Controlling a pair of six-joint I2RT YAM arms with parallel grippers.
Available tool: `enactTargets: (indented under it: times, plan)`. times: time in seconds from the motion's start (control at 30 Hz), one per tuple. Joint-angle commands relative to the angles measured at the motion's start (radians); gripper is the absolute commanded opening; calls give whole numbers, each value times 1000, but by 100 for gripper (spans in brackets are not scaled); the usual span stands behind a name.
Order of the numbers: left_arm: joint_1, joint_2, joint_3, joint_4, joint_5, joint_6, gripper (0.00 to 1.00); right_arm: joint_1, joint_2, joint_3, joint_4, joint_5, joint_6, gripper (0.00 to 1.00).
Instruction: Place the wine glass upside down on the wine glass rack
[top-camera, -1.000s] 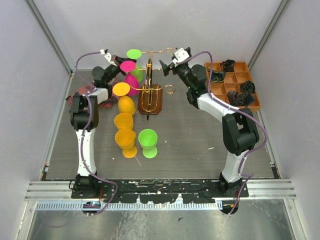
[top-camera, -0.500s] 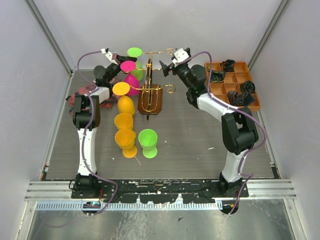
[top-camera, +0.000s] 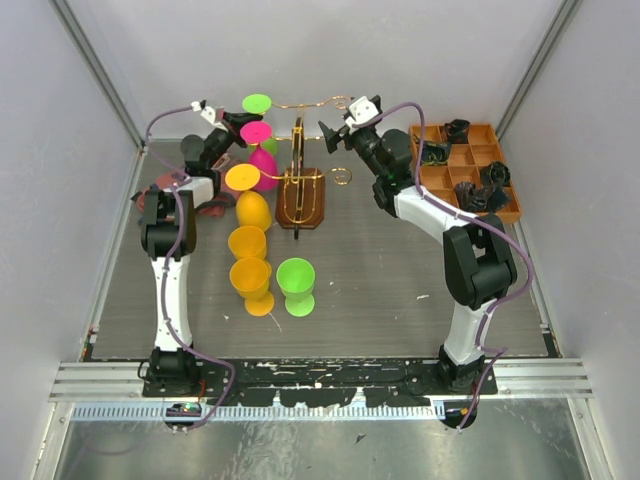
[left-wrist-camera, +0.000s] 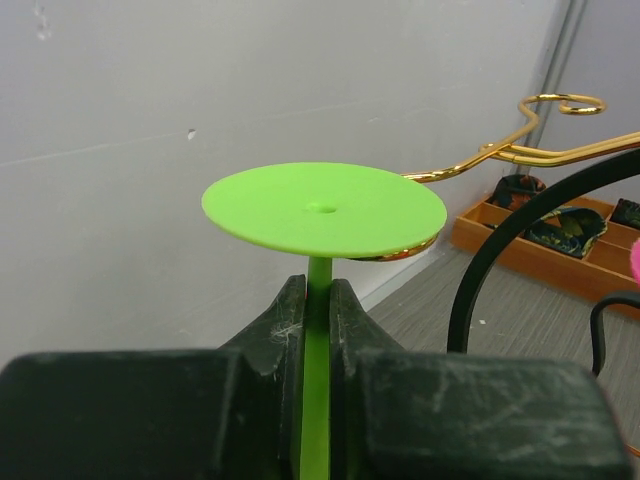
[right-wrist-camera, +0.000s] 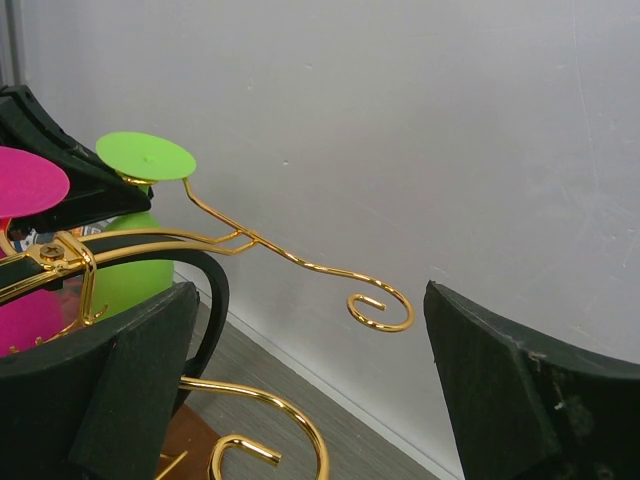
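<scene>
The green wine glass (top-camera: 257, 102) is upside down at the back left of the gold wire wine glass rack (top-camera: 300, 205), its round foot (left-wrist-camera: 323, 208) uppermost. The foot's far edge lies over a gold scroll arm (left-wrist-camera: 520, 140). My left gripper (left-wrist-camera: 318, 290) is shut on the thin green stem just under the foot, and in the top view the left gripper (top-camera: 245, 122) reaches in from the left. My right gripper (right-wrist-camera: 308, 300) is open near the rack's right side, a gold curl (right-wrist-camera: 380, 305) showing between its fingers without touching them. It holds nothing.
A pink glass (top-camera: 258, 135) and an orange glass (top-camera: 242, 178) hang upside down on the rack's left arms. Two more orange glasses (top-camera: 250, 275) and a green one (top-camera: 296, 280) stand on the table in front. An orange compartment tray (top-camera: 470, 170) lies at the right.
The green glass's foot and my left gripper have shifted slightly left, away from the rack's centre. The right arm has not moved.
</scene>
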Motion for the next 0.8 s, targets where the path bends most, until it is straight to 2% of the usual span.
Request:
enactTargets:
  times: [0.0, 0.2, 0.3, 0.57, 0.77]
  plan:
    - [22, -49, -69, 42, -26, 26, 13, -4, -4, 48, 42, -10, 8, 100]
    - [22, -90, -124, 71, 12, 23, 15, -4, -11, 45, 47, -7, 5, 100]
    - [22, -107, -142, 73, 36, 22, 22, -4, -12, 43, 47, -5, 4, 100]
    - [16, -145, -160, 60, 122, 19, 31, -6, -8, 39, 54, -6, 7, 100]
    - [17, -143, -165, 57, 116, 25, 45, -5, -10, 34, 59, -7, 10, 100]
